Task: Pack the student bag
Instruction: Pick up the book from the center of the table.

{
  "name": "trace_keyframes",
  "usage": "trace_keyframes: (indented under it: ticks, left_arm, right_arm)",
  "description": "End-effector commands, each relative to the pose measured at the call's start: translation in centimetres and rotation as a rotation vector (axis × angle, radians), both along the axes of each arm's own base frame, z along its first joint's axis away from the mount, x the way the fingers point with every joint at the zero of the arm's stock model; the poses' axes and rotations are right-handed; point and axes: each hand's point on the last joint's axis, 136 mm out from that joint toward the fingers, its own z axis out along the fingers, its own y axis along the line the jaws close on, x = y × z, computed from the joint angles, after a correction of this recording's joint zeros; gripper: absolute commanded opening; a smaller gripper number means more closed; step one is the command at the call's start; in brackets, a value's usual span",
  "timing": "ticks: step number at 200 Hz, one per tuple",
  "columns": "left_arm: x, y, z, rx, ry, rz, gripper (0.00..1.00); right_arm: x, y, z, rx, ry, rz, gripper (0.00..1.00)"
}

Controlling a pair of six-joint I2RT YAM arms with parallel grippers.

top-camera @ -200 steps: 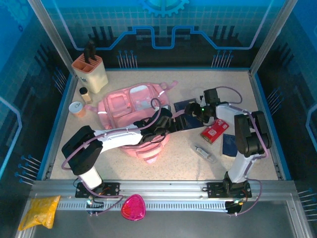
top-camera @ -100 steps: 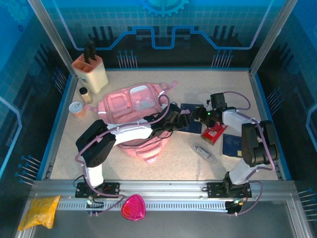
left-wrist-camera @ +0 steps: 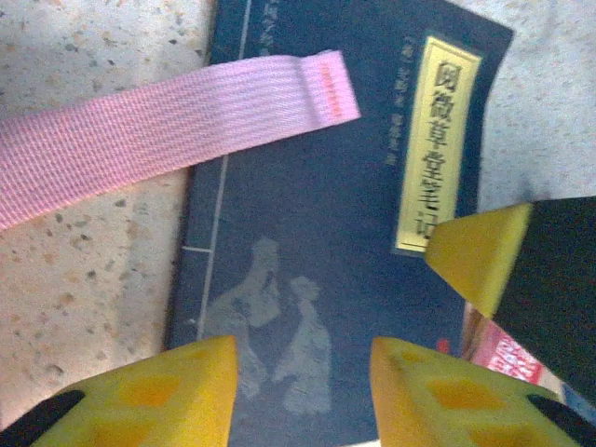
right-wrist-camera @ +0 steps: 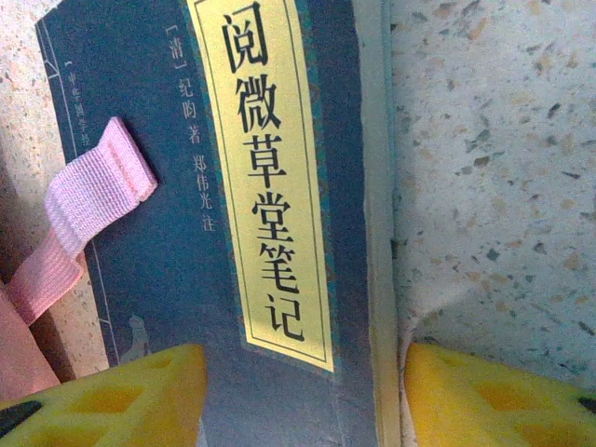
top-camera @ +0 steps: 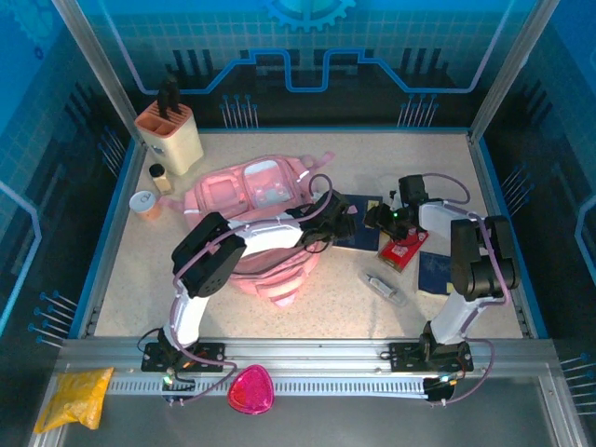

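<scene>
Book (top-camera: pixel 358 222) lies just right of the bag (top-camera: pixel 247 200), long axis roughly near-far; a strap (left-wrist-camera: pixel 186 121) end rests on it; left gripper (left-wrist-camera: pixel 303 372) hovers above, part-open, empty; right gripper (right-wrist-camera: pixel 307 382), part-open and empty, straddles its right edge.

Speckled beige tabletop (top-camera: pixel 233 312) lying brightly lit, narrow blue border (top-camera: pixel 110 233) running around it, silver aluminium frame posts (top-camera: pixel 98 65) rising at the far corners, translucent blue wall panels with printed circuit lines (top-camera: pixel 372 37) standing behind, grey slotted metal rail (top-camera: pixel 326 384) crossing the near edge.
</scene>
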Motion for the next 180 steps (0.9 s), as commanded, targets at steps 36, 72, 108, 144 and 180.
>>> trace_keyframes:
  ticks: [36,72,108,144,180]
  left_arm:
    - [0.7,-0.5,-1.3,0.014,0.021,-0.048,0.3]
    - [0.5,0.6,-2.7,0.089,0.044,-0.042,0.24]
    - [0.2,1.5,-3.6,0.143,0.056,-0.038,0.2]
    - [0.1,1.9,-3.9,0.164,0.061,-0.034,0.17]
    - [0.1,2.0,-4.0,0.159,0.065,-0.033,0.16]
  right_arm:
    - [0.2,0.7,-0.4,0.009,0.022,0.046,0.6]
    - [0.2,1.8,0.6,0.045,0.01,0.075,0.6]
    - [0.3,2.4,3.0,0.082,-0.039,0.094,0.6]
    - [0.4,2.8,5.0,0.137,-0.077,0.097,0.58]
    - [0.1,2.9,5.3,0.185,-0.075,0.099,0.55]
